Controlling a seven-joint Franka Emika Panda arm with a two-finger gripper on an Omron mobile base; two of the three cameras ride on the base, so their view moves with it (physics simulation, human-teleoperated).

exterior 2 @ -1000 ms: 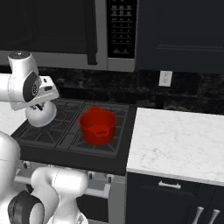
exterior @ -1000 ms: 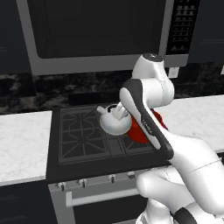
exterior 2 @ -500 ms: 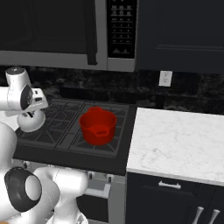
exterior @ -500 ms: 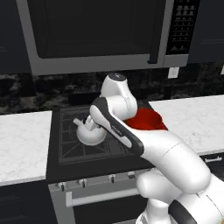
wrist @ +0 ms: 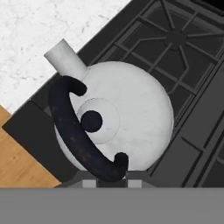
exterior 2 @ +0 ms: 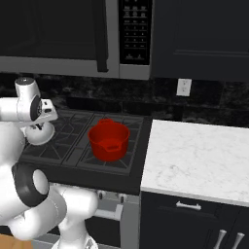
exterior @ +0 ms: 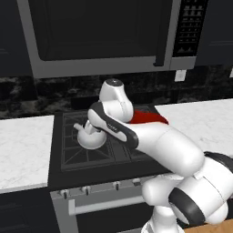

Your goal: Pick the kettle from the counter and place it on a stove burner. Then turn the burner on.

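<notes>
Arm bends low over the black cooktop (exterior: 68,154), elbow high, wrist folded down at the left burners. Kettle (exterior: 91,136) hangs just under the pincer (exterior: 94,129), over the front-left burner (exterior: 84,157); whether it touches the grate cannot be told. Glossy, squat and white-grey, it has a short spout and a dark arched handle. The pincer clamps it by the handle. Red pot (exterior 2: 109,140) sits on the right burners beside the marble counter (exterior 2: 204,160).
</notes>
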